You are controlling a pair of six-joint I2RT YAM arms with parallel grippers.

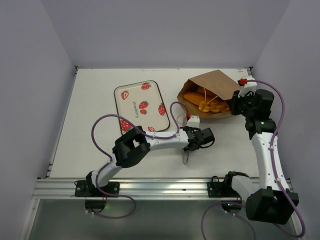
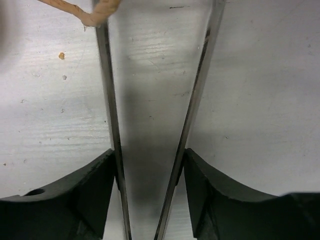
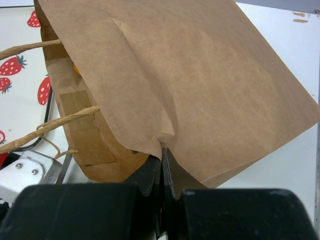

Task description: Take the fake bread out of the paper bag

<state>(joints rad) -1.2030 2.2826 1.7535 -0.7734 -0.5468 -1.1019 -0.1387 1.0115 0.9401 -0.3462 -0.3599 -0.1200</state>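
Observation:
The brown paper bag [image 1: 216,85] lies on its side at the back right, its mouth facing left. Glossy orange fake bread [image 1: 200,102] shows inside the mouth, and a sliver of the bread [image 3: 76,68] is visible in the right wrist view. My right gripper [image 3: 161,156] is shut on the upper edge of the paper bag [image 3: 190,80], holding it up. My left gripper [image 2: 150,162] sits in front of the mouth, closing on silver tongs [image 2: 197,90] whose two arms spread toward the bag. A twisted paper handle [image 2: 97,12] touches the left arm's tip.
A white tray printed with strawberries [image 1: 141,106] lies left of the bag, with nothing on it. The hinge end of the tongs [image 1: 186,158] sticks out behind my left gripper [image 1: 201,138]. Walls stand at the table's back and sides.

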